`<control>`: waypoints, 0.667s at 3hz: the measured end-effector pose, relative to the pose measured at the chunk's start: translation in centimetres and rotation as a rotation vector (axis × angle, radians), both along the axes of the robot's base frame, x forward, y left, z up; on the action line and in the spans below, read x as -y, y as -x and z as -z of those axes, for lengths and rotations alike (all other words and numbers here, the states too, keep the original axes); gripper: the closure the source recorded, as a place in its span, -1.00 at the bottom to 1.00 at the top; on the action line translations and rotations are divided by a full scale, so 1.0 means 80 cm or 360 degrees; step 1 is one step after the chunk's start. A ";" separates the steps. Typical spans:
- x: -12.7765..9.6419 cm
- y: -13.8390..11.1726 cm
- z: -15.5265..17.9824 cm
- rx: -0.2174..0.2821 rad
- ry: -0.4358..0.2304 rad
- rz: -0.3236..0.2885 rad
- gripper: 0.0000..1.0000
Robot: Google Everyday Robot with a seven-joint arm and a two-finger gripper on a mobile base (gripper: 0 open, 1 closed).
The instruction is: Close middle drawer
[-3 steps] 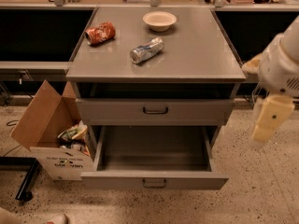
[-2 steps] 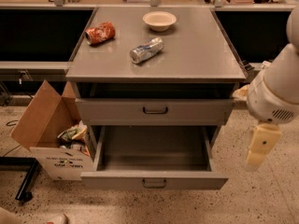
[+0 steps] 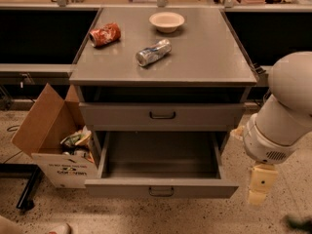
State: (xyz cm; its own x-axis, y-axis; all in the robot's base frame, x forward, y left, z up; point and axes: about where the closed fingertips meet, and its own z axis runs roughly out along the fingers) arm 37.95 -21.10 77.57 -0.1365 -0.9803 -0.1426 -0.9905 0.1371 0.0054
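The middle drawer [image 3: 161, 190] is pulled far out from the grey cabinet, and its inside [image 3: 161, 155] shows nothing in it. Its flat front carries a small dark loop handle at centre. The top drawer [image 3: 162, 115] above it is pushed in. The lowest drawer is hidden under the open one. My gripper [image 3: 257, 198] hangs pointing down from the big white arm [image 3: 285, 116] at the right. It is just outside the open drawer's front right corner and apart from it.
On the cabinet top [image 3: 214, 57] lie a red crushed can [image 3: 105, 34], a silver can [image 3: 152, 52] and a white bowl [image 3: 167, 21]. An open cardboard box [image 3: 53, 140] with trash stands on the floor left of the drawer. A dark stand leg [image 3: 27, 189] is at the far left.
My arm and gripper have moved down and a little left, from beside the top drawer to the level of the open drawer's front. The drawer has not moved.
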 end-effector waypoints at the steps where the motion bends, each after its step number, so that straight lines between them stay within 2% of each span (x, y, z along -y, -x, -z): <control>1: -0.002 0.002 0.005 -0.0001 -0.0004 -0.0010 -1.00; 2: -0.028 0.019 0.067 -0.0020 -0.0034 -0.0142 -1.00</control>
State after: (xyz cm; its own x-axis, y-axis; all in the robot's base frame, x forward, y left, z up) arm 36.46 -18.87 72.19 -0.0508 -0.9855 -0.1622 -0.9986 0.0483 0.0195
